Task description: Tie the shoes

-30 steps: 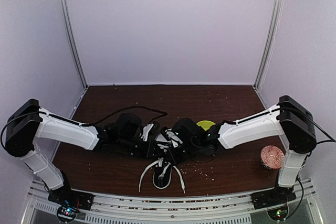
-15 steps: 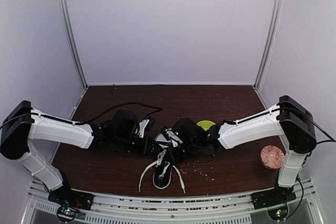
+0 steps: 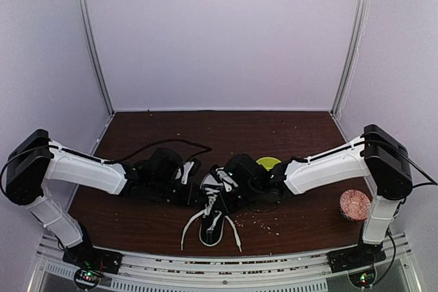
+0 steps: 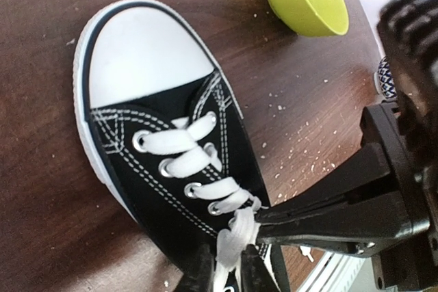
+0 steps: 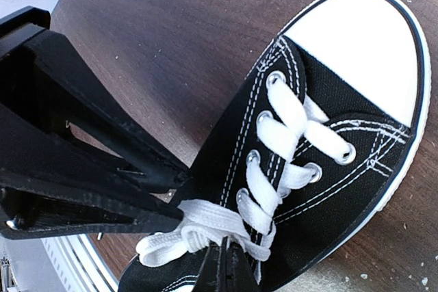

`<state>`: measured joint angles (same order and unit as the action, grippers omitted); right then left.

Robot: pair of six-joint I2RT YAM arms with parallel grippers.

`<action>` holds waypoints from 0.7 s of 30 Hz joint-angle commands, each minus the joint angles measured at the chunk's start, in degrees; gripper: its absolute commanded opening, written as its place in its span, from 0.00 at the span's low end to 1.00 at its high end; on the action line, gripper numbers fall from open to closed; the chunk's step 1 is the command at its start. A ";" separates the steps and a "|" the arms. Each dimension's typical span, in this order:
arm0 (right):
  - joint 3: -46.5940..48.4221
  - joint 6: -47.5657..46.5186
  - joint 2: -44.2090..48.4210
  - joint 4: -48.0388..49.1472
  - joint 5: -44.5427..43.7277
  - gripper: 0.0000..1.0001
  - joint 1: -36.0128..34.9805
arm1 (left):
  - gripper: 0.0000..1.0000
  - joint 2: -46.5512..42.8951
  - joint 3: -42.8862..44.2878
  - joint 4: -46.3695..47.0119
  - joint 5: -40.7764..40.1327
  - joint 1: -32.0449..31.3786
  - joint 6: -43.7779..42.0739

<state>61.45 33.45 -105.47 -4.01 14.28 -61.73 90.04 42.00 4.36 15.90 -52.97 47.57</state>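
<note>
One black low-top shoe [image 3: 211,215] with a white toe cap [image 4: 137,66] lies near the table's front edge, toe toward the arms. Both grippers meet over its top eyelets. My left gripper [image 4: 226,256] has its two fingers part open around a folded loop of white lace [image 4: 236,241]. My right gripper [image 5: 226,249] is shut, its tips pinching a strand of lace at the crossing [image 5: 205,220]. In the left wrist view the right gripper's fingers [image 4: 321,220] reach in from the right. Loose lace ends [image 3: 188,227] trail beside the heel.
A yellow-green bowl [image 3: 268,163] sits just behind the right gripper. A round patterned cup [image 3: 354,204] stands at the right near the right arm's base. A black cable [image 3: 171,143] arcs over the left arm. Crumbs [image 3: 263,220] dot the brown table.
My left gripper let go, drew back a little to the left, then came back to the shoe with its fingers part open around the lace loop. The right arm and the shoe kept still.
</note>
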 commanded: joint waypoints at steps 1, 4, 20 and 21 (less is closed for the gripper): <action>-0.89 0.56 -0.44 0.98 -1.63 0.00 -0.14 | 0.16 0.96 -1.08 1.79 0.60 0.23 0.71; -0.95 0.59 -0.51 1.01 -1.63 0.00 -0.15 | 0.15 1.47 -1.12 2.10 1.23 0.24 0.78; -0.29 0.56 -0.89 0.42 -1.54 0.00 -0.13 | 0.00 2.68 -0.95 4.97 3.92 0.24 0.54; -0.30 0.57 -0.88 0.38 -1.59 0.00 -0.13 | 0.00 2.36 -0.91 5.09 3.69 0.21 0.33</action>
<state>61.34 33.63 -105.47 -3.64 14.26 -61.73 92.71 41.50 6.07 19.14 -52.97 48.47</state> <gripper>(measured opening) 0.008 0.011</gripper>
